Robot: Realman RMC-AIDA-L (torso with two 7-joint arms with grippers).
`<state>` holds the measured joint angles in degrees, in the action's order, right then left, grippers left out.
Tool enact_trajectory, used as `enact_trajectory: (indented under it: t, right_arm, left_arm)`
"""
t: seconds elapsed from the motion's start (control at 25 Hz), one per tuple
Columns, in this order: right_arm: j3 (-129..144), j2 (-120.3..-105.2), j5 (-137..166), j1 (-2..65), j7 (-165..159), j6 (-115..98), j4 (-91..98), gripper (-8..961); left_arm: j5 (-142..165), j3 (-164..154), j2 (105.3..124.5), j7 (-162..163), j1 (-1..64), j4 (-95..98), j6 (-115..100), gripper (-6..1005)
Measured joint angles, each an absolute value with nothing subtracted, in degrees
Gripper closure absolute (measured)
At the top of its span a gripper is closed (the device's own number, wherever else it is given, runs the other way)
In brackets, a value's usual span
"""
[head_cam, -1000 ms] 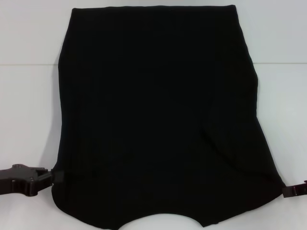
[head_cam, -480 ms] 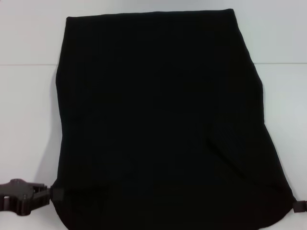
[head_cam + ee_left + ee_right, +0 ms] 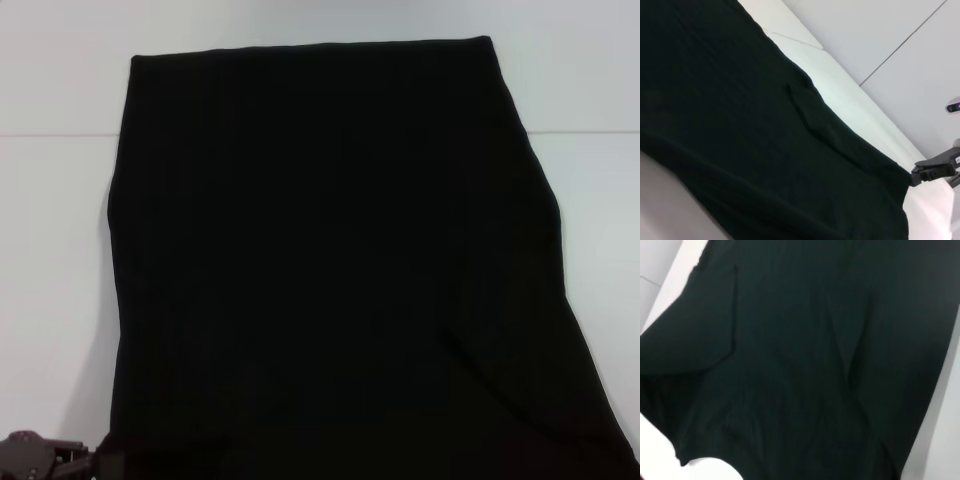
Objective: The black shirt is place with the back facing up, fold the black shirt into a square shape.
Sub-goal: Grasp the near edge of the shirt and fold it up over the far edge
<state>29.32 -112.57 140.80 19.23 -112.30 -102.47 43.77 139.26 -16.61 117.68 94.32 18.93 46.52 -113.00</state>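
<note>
**Black shirt spread out on the white counter**

The black shirt (image 3: pixel 330 270) is seen spread wide over the white counter (image 3: pixel 50 250). Most of the head view is filled by it. Its far edge is straight and lies toward the back edge of the counter. Its near part runs down past the front edge of the view.

The left hand (image 3: pixel 95 462) is seen at the near left corner of the counter, right at the shirt's near left corner. Its fingers look pressed together on the cloth there.

The right hand (image 3: pixel 920 171) is only seen far off in the left wrist view. It is at the shirt's other near corner, and the cloth is pulled to a point at its tip, so it looks clamped on the shirt.

In the right wrist view, only soft folds of the shirt and a bit of the counter are shown.
</note>
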Motion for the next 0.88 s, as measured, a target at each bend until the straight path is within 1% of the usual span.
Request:
enact_trajectory:
  t: [0.24,0.36,0.48,0.6,0.68,0.76,0.88]
  right_arm:
    - [27.6,-112.28,140.8,17.6,-110.5,-104.8,43.8,946]
    - [25.9,-111.81,140.6,19.2,-110.5,-105.3,43.8,946]
    - [24.1,-111.28,140.5,22.6,-110.8,-105.0,43.4,946]
    - [23.5,-110.75,140.4,27.4,-111.3,-102.6,42.3,947]
    - [23.3,-110.44,140.4,30.9,-112.0,-99.1,40.8,947]
    - [23.4,-110.15,140.4,33.8,-112.7,-95.5,38.7,947]
    - [23.8,-109.85,140.7,38.5,-113.3,-88.3,34.3,946]
  left_arm:
    - [139.3,-16.6,118.00,94.9,18.3,46.5,-113.6,938]
    - [138.9,-16.1,117.63,96.7,20.1,46.1,-113.4,937]
    - [138.3,-15.0,116.75,99.3,23.5,45.7,-112.0,936]
    - [137.9,-13.6,114.77,102.5,28.8,43.0,-107.2,936]
    - [138.0,-13.3,112.86,104.6,32.8,39.0,-102.1,935]
    - [138.0,-13.4,111.44,106.0,36.5,35.6,-97.2,935]
    - [138.3,-13.9,110.83,107.7,40.4,33.3,-90.1,934]
